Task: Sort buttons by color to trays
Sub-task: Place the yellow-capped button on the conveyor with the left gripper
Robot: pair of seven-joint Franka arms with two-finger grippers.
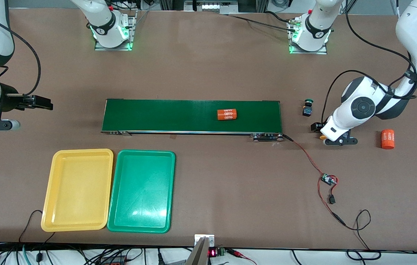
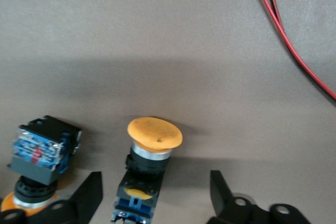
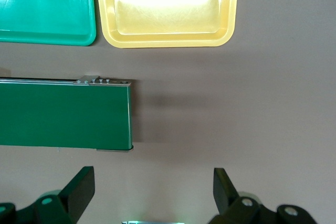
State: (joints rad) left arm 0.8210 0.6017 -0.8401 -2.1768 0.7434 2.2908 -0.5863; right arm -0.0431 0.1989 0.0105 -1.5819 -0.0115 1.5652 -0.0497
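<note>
Straddling yellow-capped button (image 2: 147,169), left hand (image 2: 155,198) open-fingered

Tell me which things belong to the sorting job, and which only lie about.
Job: two yellow-capped push-buttons; green-capped push-button; yellow plastic tray; green plastic tray.

Lying about: two orange cylinders; dark-green conveyor belt; red-and-black wire.
</note>
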